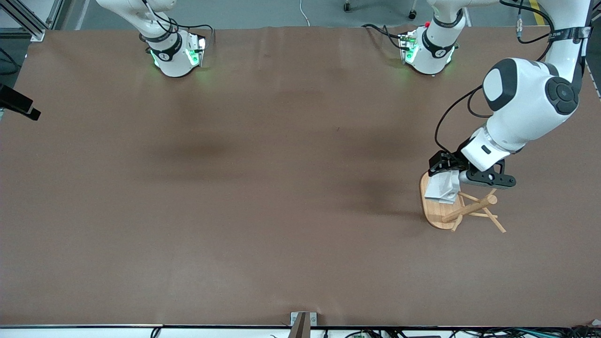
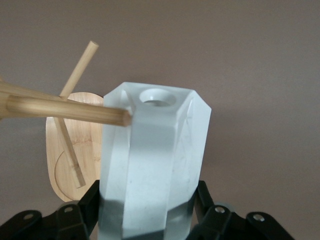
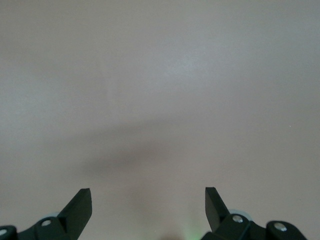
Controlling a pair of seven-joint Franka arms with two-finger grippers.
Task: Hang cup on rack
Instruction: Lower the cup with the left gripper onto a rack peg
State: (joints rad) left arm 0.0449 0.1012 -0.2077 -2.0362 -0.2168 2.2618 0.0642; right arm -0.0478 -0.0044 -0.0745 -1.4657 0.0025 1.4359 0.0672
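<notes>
Front view: brown table (image 1: 235,188) fills the frame, both arm bases along the top edge; left arm comes down from the upper right corner to the mid-right of the frame, right arm shows only its base at upper left and its black fingers at the left edge and waits. Rack (image 1: 462,209) sits at mid-right of the frame on its oval bamboo base, post and thin pegs leaning out toward the lower right. Left gripper (image 1: 446,180) hangs over the rack base, clamped on the cup (image 1: 443,188), white faceted body held high above the base and touching or nearly touching the pegs. Left wrist view: cup (image 2: 155,165) fills centre frame between the black fingers (image 2: 75,212), handle hole at top centre; a peg (image 2: 65,110) comes in from the left edge with its tip right at the cup's handle block beside the hole, not through it as far as I can see. Right wrist view: right gripper (image 3: 148,200) at the bottom edge, fingers spread apart, nothing between them, bare table below. Progress: cup picked up and brought to the rack, alignment nearly there; left to do is thread the hole onto the peg, let go, pull away
</notes>
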